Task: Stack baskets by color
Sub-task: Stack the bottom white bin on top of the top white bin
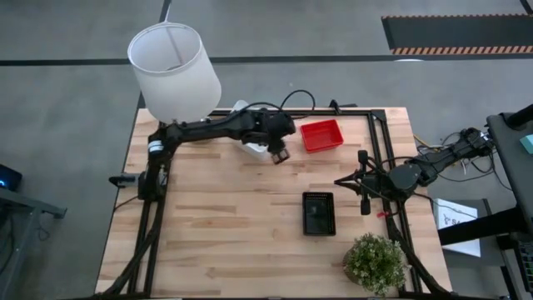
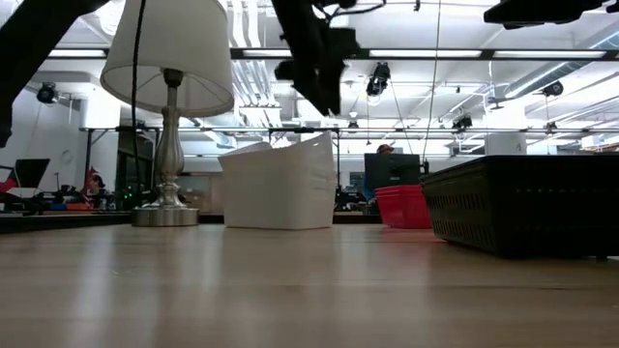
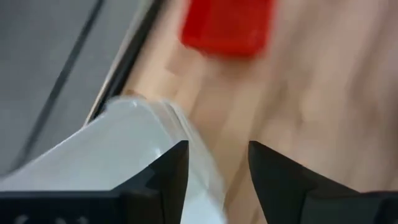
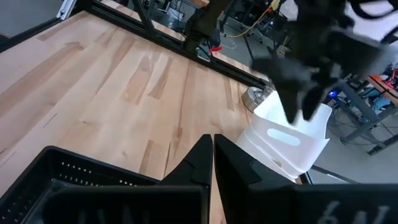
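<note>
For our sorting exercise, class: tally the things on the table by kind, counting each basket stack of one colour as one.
White basket stack: 1
Red basket stack: 1
Black basket stack: 1
Lamp: 1
Plant: 1
Total: 5

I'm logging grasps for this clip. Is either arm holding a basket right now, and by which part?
Nothing is held. The left gripper has its jaws open just above the white basket; the right gripper is shut on nothing beside the black basket.
</note>
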Action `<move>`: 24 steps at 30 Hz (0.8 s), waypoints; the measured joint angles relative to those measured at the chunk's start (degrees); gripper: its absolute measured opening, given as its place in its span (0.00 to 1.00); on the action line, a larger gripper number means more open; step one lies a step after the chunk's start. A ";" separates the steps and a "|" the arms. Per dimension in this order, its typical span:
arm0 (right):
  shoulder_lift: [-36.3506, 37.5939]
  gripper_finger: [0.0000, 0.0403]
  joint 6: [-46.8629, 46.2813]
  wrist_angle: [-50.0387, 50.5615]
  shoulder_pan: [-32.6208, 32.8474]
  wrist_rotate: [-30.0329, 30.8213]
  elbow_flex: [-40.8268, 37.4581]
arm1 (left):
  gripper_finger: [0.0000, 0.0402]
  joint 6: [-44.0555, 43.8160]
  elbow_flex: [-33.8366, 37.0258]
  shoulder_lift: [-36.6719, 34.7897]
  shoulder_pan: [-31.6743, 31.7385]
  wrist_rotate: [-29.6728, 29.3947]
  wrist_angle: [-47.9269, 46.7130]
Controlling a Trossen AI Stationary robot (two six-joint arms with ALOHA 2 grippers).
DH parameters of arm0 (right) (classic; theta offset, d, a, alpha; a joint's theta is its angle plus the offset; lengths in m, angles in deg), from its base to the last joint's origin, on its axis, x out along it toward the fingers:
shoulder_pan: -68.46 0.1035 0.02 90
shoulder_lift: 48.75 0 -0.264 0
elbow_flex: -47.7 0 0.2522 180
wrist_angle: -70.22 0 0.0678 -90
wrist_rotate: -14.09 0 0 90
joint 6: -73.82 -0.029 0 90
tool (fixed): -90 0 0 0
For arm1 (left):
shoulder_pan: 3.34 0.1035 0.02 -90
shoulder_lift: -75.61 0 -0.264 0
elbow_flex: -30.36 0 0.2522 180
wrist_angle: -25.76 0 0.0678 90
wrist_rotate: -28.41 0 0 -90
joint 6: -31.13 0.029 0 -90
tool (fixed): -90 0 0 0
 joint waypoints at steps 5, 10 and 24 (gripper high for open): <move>0.00 0.02 -0.03 -0.05 0.02 0.00 -0.02 | 0.37 22.55 0.87 -4.69 -1.94 2.89 -13.82; 0.00 0.02 -1.87 -0.10 0.01 0.00 -0.02 | 0.37 34.00 7.20 -9.83 -2.27 2.70 -16.20; -0.38 0.02 -3.24 -0.07 0.00 0.00 -0.02 | 0.37 46.02 34.60 -16.71 0.08 2.20 11.48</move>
